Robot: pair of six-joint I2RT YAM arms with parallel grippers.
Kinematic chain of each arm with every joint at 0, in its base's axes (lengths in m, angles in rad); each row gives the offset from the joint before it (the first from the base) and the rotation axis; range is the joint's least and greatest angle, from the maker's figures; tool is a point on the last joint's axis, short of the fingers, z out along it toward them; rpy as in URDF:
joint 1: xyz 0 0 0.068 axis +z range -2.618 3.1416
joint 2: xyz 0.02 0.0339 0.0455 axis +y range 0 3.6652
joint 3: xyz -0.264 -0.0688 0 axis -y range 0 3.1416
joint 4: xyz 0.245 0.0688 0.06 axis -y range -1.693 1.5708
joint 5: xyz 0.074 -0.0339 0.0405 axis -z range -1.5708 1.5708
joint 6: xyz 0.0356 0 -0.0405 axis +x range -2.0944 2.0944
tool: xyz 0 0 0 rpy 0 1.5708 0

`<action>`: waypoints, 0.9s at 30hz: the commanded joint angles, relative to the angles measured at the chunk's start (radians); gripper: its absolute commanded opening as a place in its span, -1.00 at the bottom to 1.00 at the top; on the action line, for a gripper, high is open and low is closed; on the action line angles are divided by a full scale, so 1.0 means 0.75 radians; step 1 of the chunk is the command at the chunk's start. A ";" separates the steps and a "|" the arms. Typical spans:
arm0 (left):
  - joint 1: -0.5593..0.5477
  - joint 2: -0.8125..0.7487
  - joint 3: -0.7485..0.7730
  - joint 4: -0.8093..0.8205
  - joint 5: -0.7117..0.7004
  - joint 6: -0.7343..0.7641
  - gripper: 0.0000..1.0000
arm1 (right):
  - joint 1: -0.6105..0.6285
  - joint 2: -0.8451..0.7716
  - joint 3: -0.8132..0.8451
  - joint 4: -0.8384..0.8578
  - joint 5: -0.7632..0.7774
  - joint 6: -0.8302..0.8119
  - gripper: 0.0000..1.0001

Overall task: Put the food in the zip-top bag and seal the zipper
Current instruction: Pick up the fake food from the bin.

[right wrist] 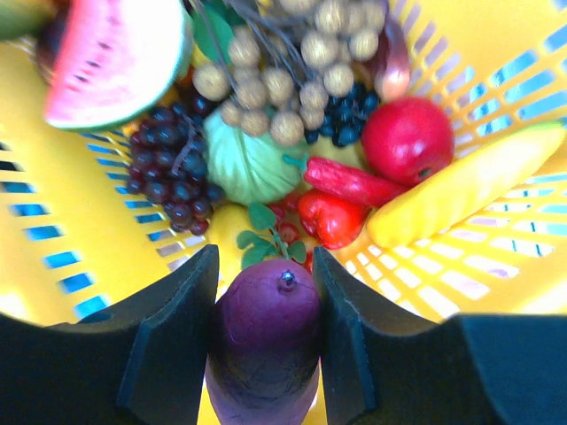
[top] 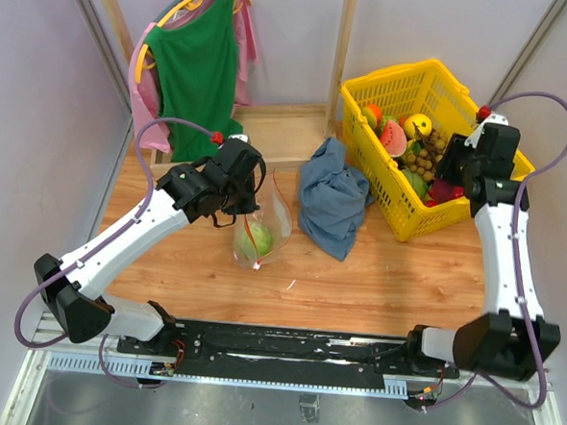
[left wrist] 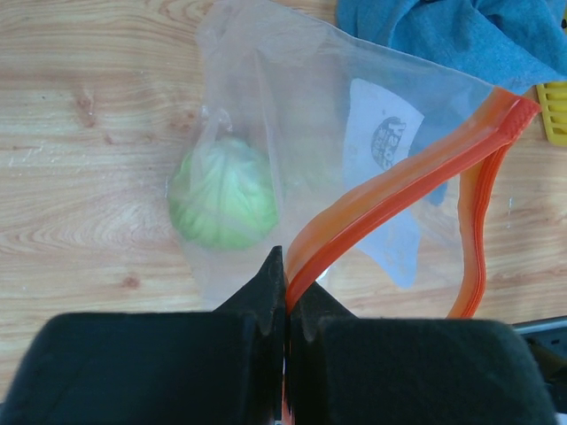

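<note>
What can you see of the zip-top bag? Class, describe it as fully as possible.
The zip-top bag is clear, thin, crinkled plastic with a white label and a red-orange zipper whose two strips stand apart, so the mouth is open. The left claw pinches one strip, holding that edge up; the rest lies on the wooden table. A pale-green cabbage sits inside. A blue cloth lies just beyond it.
</note>
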 commanded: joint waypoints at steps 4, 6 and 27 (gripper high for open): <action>0.006 -0.021 0.018 0.035 0.034 0.001 -0.99 | 0.149 -0.232 -0.056 0.107 -0.001 -0.029 -0.78; 0.006 -0.021 0.024 0.035 0.035 0.000 -0.99 | 0.229 -0.272 -0.064 0.120 0.006 -0.023 -0.80; 0.006 0.001 0.040 0.082 0.119 -0.028 -0.99 | 1.123 -0.501 -0.491 0.978 -0.004 0.115 -0.86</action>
